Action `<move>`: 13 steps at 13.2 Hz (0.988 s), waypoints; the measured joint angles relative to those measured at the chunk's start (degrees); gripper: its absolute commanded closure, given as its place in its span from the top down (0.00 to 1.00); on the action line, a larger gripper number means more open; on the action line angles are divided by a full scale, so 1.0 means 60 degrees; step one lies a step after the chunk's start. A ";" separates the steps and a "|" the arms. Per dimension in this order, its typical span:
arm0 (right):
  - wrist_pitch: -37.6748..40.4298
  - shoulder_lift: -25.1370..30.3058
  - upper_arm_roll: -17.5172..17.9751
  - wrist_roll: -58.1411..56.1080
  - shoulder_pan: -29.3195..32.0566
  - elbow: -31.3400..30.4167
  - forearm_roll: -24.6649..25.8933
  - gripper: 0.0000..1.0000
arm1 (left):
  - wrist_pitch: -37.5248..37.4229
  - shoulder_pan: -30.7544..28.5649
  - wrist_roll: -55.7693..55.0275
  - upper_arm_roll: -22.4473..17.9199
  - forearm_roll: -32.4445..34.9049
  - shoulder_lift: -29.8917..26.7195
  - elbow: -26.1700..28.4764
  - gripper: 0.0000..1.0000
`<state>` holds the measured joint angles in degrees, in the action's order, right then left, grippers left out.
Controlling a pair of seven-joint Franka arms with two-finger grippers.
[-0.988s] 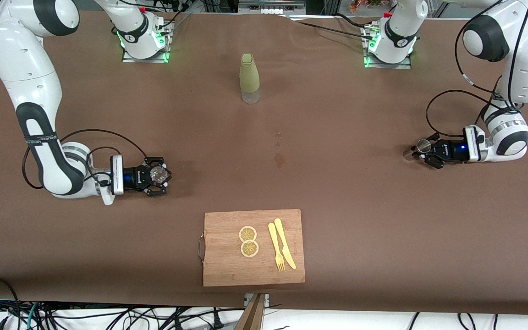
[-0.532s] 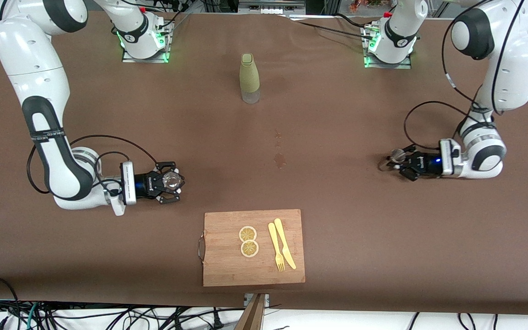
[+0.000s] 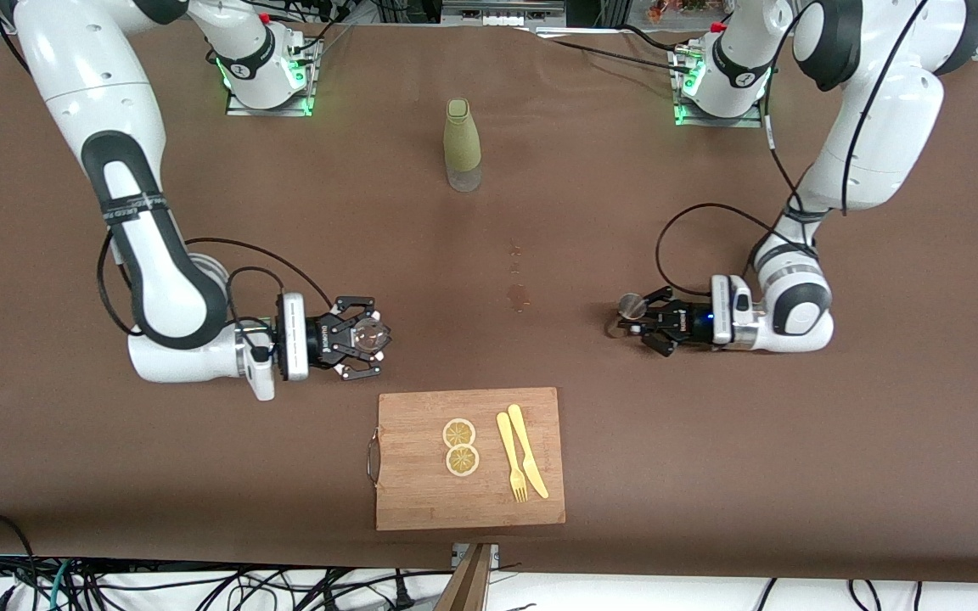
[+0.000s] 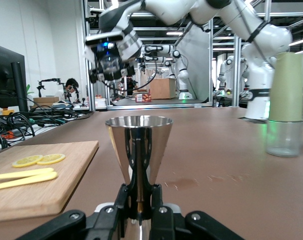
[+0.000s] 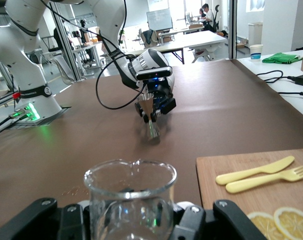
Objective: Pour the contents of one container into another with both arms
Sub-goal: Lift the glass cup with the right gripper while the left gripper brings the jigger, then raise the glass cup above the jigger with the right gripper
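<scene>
My right gripper (image 3: pixel 362 339) is shut on a clear glass beaker (image 3: pixel 370 335), well above the table just beside the cutting board's far corner at the right arm's end. The beaker (image 5: pixel 130 197) shows at the bottom middle of the right wrist view, and my gripper (image 5: pixel 131 222) clasps its lower part. My left gripper (image 3: pixel 640 321) is shut on the waist of a steel jigger (image 3: pixel 630 304), held upright and low over the table toward the left arm's end. In the left wrist view the fingers (image 4: pixel 134 197) pinch the jigger (image 4: pixel 139 142). The two containers stand apart, with the stain between them.
A green-sleeved bottle (image 3: pixel 462 144) stands mid-table near the bases. A wet stain (image 3: pixel 519 296) marks the cloth at the centre. The wooden cutting board (image 3: pixel 421 501) near the front edge carries lemon slices (image 3: pixel 460 446) and a yellow fork and knife (image 3: pixel 521 462).
Both arms have swung in from the table's ends toward the middle, each carrying its container. The beaker and the jigger are now much closer together.
</scene>
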<state>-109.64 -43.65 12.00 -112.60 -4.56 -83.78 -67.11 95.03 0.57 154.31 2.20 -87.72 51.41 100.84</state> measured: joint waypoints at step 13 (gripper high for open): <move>-0.3103 0.0472 -0.0008 0.2569 -0.2274 -0.0018 0.1255 0.00 | 0.3328 0.1835 -0.0066 0.1556 -0.2847 0.0010 0.0010 0.00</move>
<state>-128.26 -40.82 11.95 -97.19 -18.21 -83.89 -59.58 114.99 11.58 153.92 11.54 -104.80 51.47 100.90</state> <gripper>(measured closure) 0.877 0.793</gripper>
